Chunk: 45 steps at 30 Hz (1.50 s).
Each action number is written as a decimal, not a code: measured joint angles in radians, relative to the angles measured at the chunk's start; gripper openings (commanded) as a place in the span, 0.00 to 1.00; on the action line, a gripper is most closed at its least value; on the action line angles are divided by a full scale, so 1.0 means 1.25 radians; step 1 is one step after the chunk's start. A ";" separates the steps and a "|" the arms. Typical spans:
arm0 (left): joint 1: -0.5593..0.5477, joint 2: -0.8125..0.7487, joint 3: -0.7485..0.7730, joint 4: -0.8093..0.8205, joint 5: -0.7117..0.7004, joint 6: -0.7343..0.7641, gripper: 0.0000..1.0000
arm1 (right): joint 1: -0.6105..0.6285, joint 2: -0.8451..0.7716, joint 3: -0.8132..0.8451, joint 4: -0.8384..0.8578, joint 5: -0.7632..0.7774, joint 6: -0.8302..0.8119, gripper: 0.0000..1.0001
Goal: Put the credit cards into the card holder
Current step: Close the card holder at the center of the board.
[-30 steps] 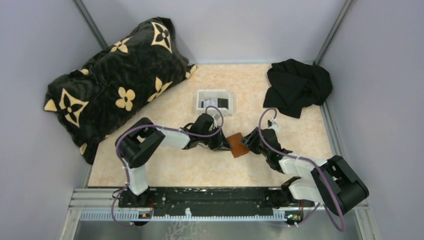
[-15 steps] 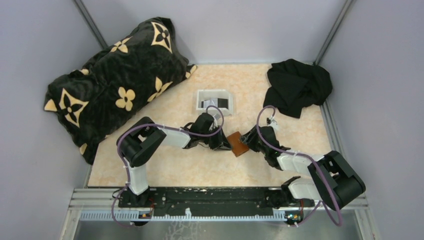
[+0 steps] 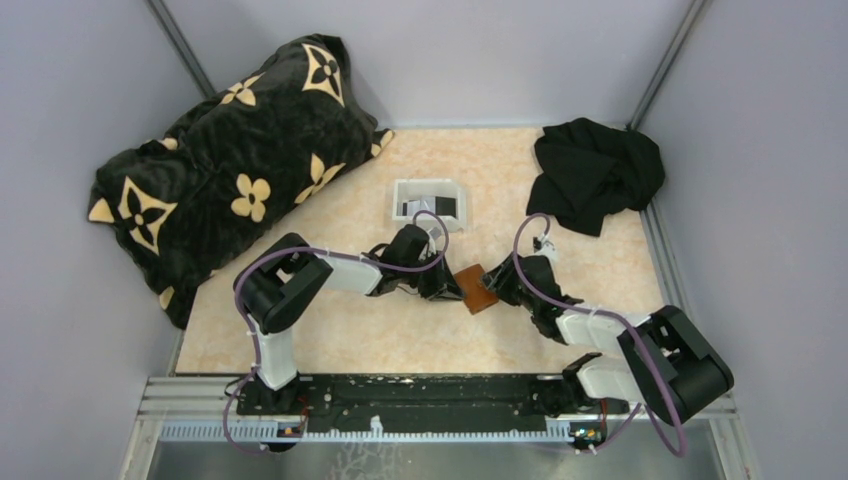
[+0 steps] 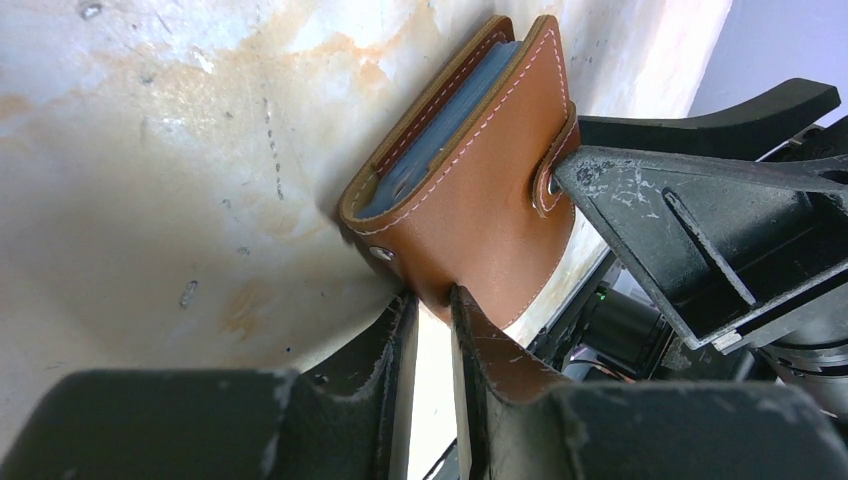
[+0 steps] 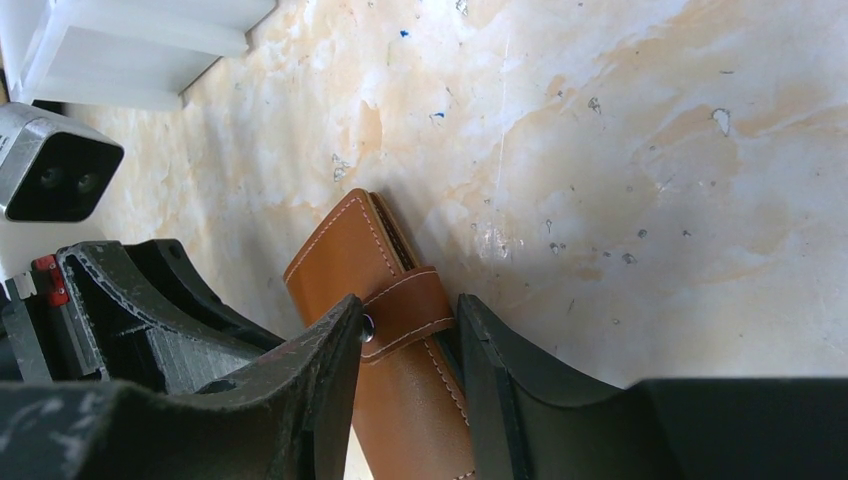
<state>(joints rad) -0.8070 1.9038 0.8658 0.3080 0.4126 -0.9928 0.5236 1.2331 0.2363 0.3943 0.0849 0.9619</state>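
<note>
The card holder (image 3: 476,289), a brown leather wallet with a snap strap, stands folded on edge at the table's middle between both grippers. My left gripper (image 3: 452,288) is shut on its lower corner, seen in the left wrist view (image 4: 432,305), where the holder (image 4: 470,190) shows blue-grey layers inside its fold. My right gripper (image 5: 405,320) is closed round the strap side of the holder (image 5: 345,265), one finger against the snap. Dark and grey credit cards (image 3: 438,208) lie in the white tray behind.
The white tray (image 3: 428,184) stands just behind the left gripper and shows in the right wrist view (image 5: 130,60). A black flowered pillow (image 3: 230,160) fills the far left. A black cloth (image 3: 595,170) lies at the far right corner.
Both grippers stay at the card holder. The right arm's elbow has shifted slightly left and back; the holder has not visibly moved.
</note>
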 measured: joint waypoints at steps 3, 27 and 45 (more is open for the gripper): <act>0.000 0.000 0.001 -0.003 0.000 0.001 0.26 | -0.001 -0.002 -0.007 0.008 -0.004 -0.004 0.41; -0.005 0.000 0.030 -0.050 -0.030 0.021 0.26 | 0.000 -0.113 -0.035 -0.086 -0.028 -0.027 0.48; -0.008 0.000 0.041 -0.065 -0.044 0.035 0.26 | -0.011 -0.093 0.000 -0.139 0.039 0.106 0.49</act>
<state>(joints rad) -0.8165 1.9041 0.9165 0.2268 0.3576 -0.9489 0.5095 1.1168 0.2367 0.2203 0.1337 1.0946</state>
